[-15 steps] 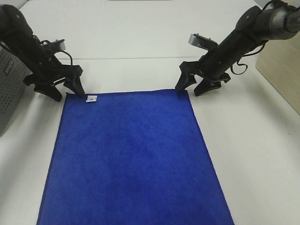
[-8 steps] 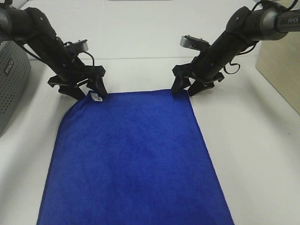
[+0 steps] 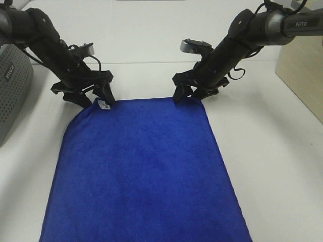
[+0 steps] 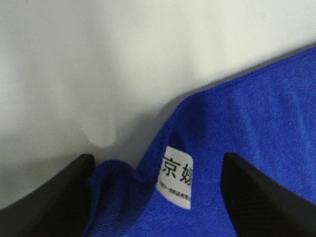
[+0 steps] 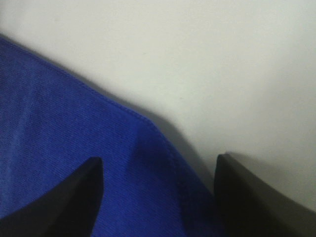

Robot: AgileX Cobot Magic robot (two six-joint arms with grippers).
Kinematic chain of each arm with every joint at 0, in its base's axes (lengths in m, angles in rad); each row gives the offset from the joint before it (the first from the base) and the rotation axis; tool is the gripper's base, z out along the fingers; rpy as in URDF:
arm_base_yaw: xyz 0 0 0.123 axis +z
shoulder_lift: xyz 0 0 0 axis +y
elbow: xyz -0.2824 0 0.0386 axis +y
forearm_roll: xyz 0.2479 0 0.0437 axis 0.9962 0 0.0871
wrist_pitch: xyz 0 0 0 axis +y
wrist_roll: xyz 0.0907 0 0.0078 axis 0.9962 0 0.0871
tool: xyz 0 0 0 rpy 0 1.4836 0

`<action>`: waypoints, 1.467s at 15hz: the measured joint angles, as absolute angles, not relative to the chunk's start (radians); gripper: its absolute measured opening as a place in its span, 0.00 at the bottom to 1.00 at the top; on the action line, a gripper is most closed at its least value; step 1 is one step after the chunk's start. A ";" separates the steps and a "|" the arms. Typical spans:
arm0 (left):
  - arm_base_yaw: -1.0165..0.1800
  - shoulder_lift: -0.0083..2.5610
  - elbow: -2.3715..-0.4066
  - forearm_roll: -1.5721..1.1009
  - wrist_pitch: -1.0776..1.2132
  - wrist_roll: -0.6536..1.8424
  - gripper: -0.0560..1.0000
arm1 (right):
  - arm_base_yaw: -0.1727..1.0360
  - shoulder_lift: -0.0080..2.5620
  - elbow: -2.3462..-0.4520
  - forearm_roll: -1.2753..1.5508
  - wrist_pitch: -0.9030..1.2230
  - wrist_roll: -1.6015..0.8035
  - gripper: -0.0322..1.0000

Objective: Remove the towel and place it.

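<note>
The royal-blue towel [image 3: 141, 166] lies flat on the white table, running down to the near edge of the view. Its far left corner, with the white tag [image 3: 104, 105], is pushed in and slightly bunched. My left gripper [image 3: 93, 98] is open and straddles that corner. In the left wrist view the tag [image 4: 177, 177] and folded towel edge [image 4: 237, 128] sit between the fingers [image 4: 54, 197]. My right gripper [image 3: 187, 95] is open over the far right corner. In the right wrist view the towel corner [image 5: 89, 143] lies between the fingers [image 5: 261, 197].
A grey perforated basket [image 3: 12, 96] stands at the left edge, beside the left arm. A light wooden board [image 3: 303, 75] lies at the right edge. White table [image 3: 272, 166] borders the towel on both sides and behind.
My left gripper moved right onto the tagged corner, pushing it inward so that the corner bunched. My right gripper slid left along the towel's far edge. Both stayed open.
</note>
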State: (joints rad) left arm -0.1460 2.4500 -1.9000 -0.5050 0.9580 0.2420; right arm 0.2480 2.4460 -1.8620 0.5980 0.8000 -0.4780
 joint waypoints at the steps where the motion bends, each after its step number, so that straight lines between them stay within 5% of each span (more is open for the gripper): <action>1: -0.146 2.450 -1.900 -0.503 0.959 0.242 0.69 | 0.257 2.451 -1.863 0.598 0.797 -0.478 0.66; 5: -0.146 2.450 -1.900 -0.490 0.960 0.242 0.67 | 0.260 2.456 -1.870 0.553 0.779 -0.452 0.53; 11: -0.146 2.463 -1.900 -0.473 0.965 0.264 0.10 | 0.260 2.458 -1.870 0.482 0.767 -0.426 0.05; 22: -0.151 2.467 -1.996 -0.424 0.893 0.291 0.07 | 0.260 2.480 -1.955 0.425 0.712 -0.426 0.05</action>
State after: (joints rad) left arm -0.1510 2.4670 -1.9960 -0.4240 0.8930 0.2910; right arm 0.2600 2.4800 -1.9550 0.4250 0.7120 -0.4260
